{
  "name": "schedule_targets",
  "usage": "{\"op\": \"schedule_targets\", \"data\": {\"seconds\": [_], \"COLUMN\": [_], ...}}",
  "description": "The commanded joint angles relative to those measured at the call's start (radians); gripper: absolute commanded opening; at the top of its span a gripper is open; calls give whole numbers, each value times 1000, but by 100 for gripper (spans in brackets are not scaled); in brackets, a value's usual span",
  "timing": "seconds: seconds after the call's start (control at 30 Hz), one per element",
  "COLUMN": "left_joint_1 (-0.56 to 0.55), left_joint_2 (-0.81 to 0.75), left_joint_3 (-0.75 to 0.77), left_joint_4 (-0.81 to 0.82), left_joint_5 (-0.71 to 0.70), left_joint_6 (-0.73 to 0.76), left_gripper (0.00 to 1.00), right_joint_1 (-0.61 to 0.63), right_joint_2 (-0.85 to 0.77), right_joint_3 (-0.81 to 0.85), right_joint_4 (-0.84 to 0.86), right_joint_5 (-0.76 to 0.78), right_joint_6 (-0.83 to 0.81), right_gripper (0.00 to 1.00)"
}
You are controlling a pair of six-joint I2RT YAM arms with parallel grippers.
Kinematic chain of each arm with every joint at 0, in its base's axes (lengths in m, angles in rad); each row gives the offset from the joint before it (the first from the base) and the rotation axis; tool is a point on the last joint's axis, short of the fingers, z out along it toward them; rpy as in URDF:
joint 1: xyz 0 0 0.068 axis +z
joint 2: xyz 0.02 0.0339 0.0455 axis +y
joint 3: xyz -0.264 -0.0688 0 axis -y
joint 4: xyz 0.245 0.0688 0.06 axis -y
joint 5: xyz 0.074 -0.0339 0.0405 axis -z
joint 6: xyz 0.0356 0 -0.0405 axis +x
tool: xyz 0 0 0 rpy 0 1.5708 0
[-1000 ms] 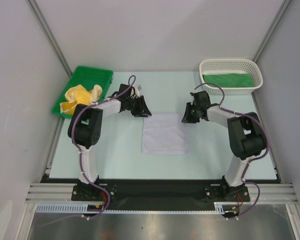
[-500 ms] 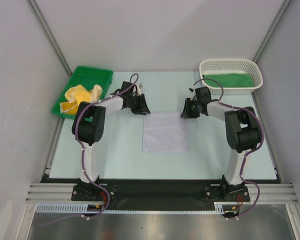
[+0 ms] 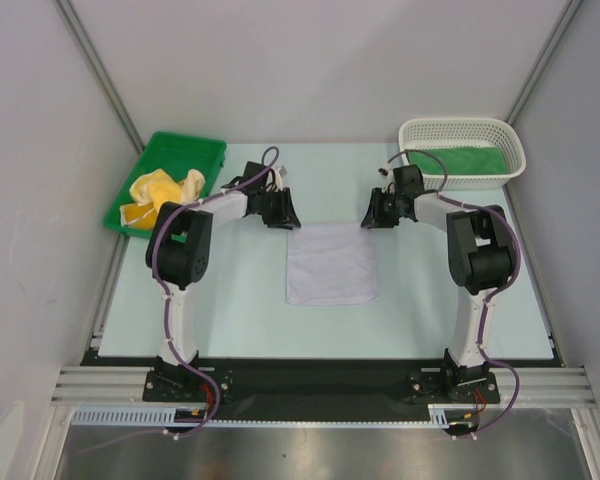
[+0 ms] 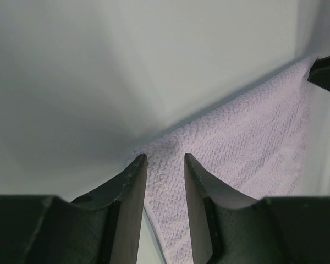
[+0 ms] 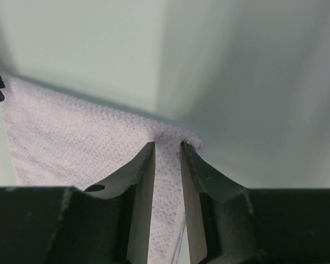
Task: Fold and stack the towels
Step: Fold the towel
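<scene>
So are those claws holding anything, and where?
Nothing looks gripped: the left gripper and the right gripper stand slightly open, each over a far corner of the pale towel.

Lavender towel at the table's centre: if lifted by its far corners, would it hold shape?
Probably not: the lavender towel lies limp and flat, so it likely drapes. Its textured weave suggests decent grip, not slippery.

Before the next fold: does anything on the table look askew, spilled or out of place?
Nothing serious. The pale lavender cloth towel lies flat and smooth; only the yellow cloth towels sit crumpled in the green plastic tray.
</scene>
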Motion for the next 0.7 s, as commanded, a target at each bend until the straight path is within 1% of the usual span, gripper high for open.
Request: {"op": "schedule_targets", "data": {"seconds": [0.0,0.1,0.17,0.2,0.23,0.27,0.33,0.37,0.47,0.53,0.67], "left_joint_1": [6,9,12,13,15,18,27,38,52,55,61], "left_joint_2": [28,26,14,-10,-35,-35,-38,-25,8,44,89], "left_joint_3": [54,80,103,125,133,142,186,209,232,258,288], "left_joint_4": [-37,-67,-98,-119,-139,-139,-185,-211,-242,-288,-311], "left_joint_5": [-32,-39,-23,-8,3,3,30,24,61,61,116], "left_joint_6": [51,59,68,88,102,117,169,203,256,302,364], "left_gripper": [40,40,40,41,46,48,48,48,49,49,47], "right_joint_1": [-12,-15,-20,-24,-32,-37,-47,-60,-73,-75,-75], "right_joint_2": [38,18,-17,-30,-42,-51,-60,-60,-31,19,82], "right_joint_3": [37,47,60,67,87,87,101,107,145,222,308], "right_joint_4": [-15,-40,-59,-90,-108,-127,-150,-153,-181,-266,-366], "right_joint_5": [18,15,-1,-11,-36,-47,-80,-94,-129,-165,-232], "right_joint_6": [-33,-40,-72,-86,-121,-135,-166,-190,-227,-290,-381], "right_gripper": [31,29,25,24,24,25,27,30,30,31,42]}}
